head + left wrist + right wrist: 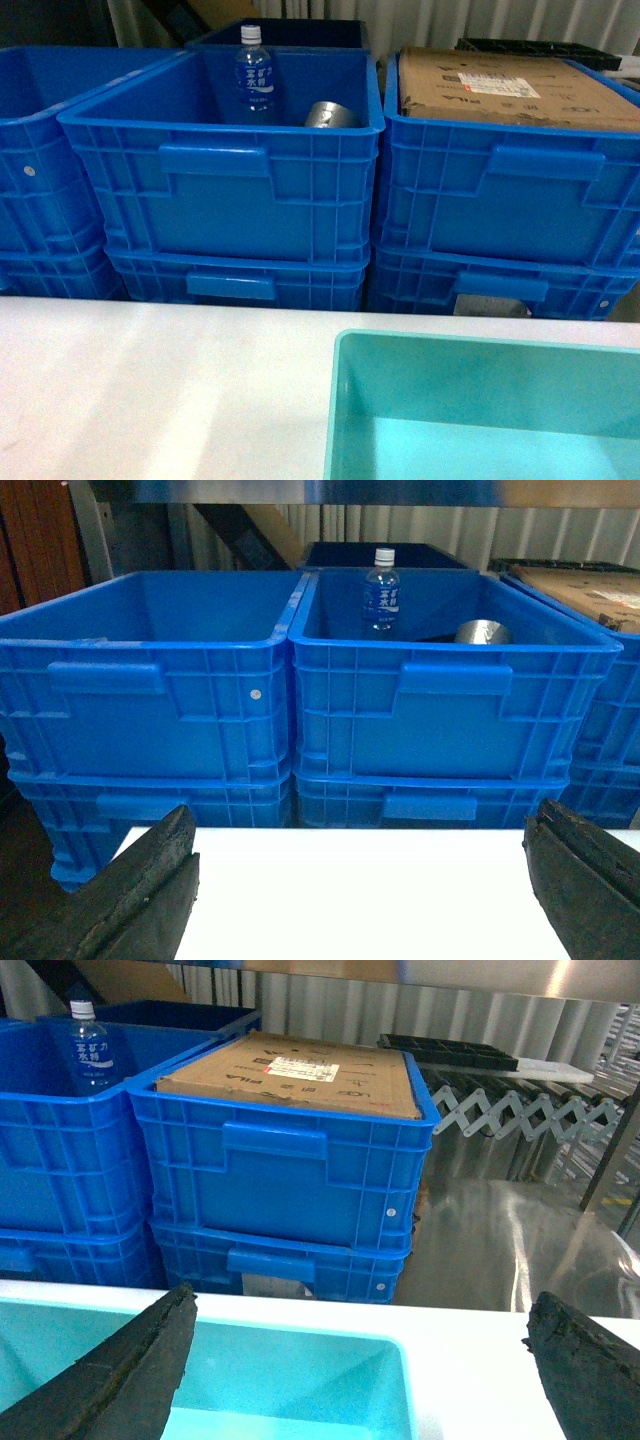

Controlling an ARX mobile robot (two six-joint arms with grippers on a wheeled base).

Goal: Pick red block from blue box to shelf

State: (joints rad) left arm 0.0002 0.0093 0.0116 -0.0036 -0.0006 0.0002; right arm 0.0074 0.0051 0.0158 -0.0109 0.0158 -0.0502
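Observation:
The red block does not show in any view. Stacked blue boxes stand behind the white table; the middle top box (225,170) holds a water bottle (254,75) and a silver can (332,114). My left gripper (365,815) is open over the white table (360,900), facing that box (450,710), nothing between its fingers. Open too, my right gripper (365,1298) hangs above the corner of a teal bin (300,1380). Neither gripper appears in the head view. A shiny steel rail of the shelf (450,975) runs across the top above the boxes.
The right top blue box (500,190) carries a cardboard carton (490,90). A left blue box (140,700) looks empty. The teal bin (480,410) sits on the table's front right. An expanding conveyor frame (510,1115) and black trays (450,1052) stand at the far right.

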